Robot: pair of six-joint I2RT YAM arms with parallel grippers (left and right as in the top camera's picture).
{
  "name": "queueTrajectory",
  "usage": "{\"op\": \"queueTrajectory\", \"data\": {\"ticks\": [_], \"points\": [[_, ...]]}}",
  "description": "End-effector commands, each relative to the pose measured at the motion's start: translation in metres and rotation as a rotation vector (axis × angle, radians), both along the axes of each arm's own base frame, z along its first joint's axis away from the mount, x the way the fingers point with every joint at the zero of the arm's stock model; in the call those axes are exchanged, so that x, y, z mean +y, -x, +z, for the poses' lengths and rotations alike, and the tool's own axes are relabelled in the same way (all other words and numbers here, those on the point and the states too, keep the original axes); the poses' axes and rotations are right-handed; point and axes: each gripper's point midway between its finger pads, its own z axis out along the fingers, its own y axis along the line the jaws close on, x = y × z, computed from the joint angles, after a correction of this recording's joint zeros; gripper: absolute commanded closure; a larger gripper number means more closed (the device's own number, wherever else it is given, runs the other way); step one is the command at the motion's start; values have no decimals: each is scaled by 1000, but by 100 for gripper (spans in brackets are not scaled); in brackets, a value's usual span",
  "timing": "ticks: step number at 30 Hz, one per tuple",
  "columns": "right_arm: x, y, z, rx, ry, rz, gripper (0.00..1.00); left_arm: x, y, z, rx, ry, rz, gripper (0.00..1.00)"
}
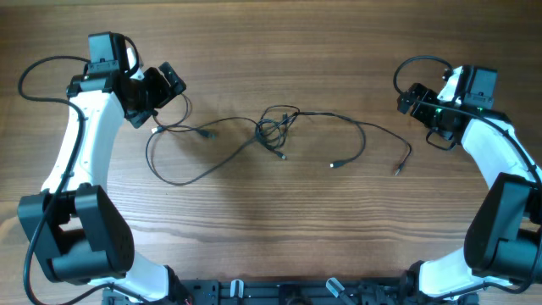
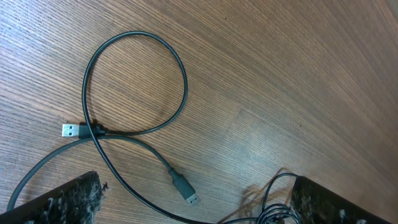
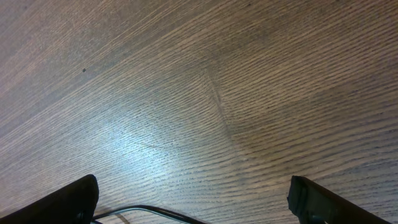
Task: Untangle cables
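Cables (image 1: 275,127) are lying across the mid-bench (image 1: 271,220), knotting at centre, ends trailing both ways. Left claw (image 1: 157,95) is hovering jaws-apart over the left loop, probably lining up a pick. Right claw (image 1: 409,99) is hanging apart, empty, beside the right ends.

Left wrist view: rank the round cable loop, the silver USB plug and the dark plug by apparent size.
1. Cable loop, clearly the largest.
2-3. Dark plug and silver USB plug look about alike, so they are not ranked.

overhead: top-down, far | wrists: close, oblique | left+overhead share: cables (image 1: 271,128)
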Motion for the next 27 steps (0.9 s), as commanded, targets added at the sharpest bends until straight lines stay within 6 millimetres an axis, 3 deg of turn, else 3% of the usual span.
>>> {"op": "queueTrajectory", "data": {"ticks": [1, 22, 27], "points": [[1, 0, -4, 6, -20, -3, 0, -3, 1, 7, -23, 7, -22, 0], [1, -1, -4, 5, -23, -6, 0, -2, 1, 7, -23, 4, -20, 0], [1, -2, -3, 31, -148, -198, 0, -1, 1, 7, -23, 4, -18, 0]]}}
